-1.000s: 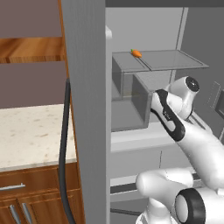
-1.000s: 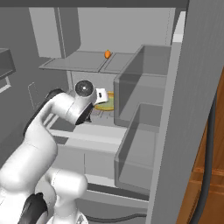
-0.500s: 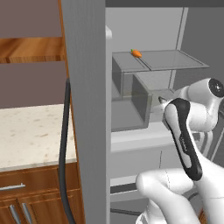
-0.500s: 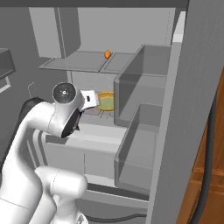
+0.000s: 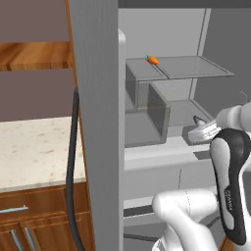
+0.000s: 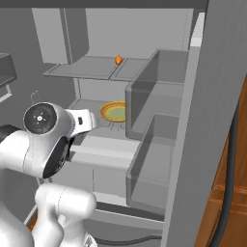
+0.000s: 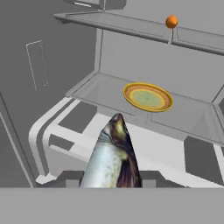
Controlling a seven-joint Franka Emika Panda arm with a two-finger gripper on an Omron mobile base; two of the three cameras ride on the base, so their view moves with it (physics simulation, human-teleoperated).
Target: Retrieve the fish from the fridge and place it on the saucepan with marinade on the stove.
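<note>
"Left base view first. Where to look for the fish?"

"Below the orange carrot-like item (image 5: pixel 153 60) and nearer the camera, out in front of the open fridge (image 5: pixel 166 103). Gripper (image 5: pixel 203 130) there, with a small dark point poking from it. Probably the fish, too small to swear to."

"Right base view?"

"Gripper (image 6: pixel 85 120) again below that orange item (image 6: pixel 118 59) and well to its left, short of the yellow plate (image 6: pixel 115 111) that sits under it. Can't make out the jaws from this side."

"Hand view, then."

"Settles it. Fish (image 7: pixel 112 151) standing up between the two tips of the gripper (image 7: pixel 111 181), nose aimed towards the plate (image 7: pixel 147 97), orange item (image 7: pixel 171 21) far above and beyond. Jaws partly spread and pinching the fish across its lower body, not touching the plate."

"Handling?"

"Judged light and slim, so no strain on the grip. Likely slick-skinned and a little soft, hence prone to sliding out nose first or pivoting if swung hard. Best held as now, across the thicker middle instead of the thin tail. Worth a level, unhurried carry to the saucepan."
</note>
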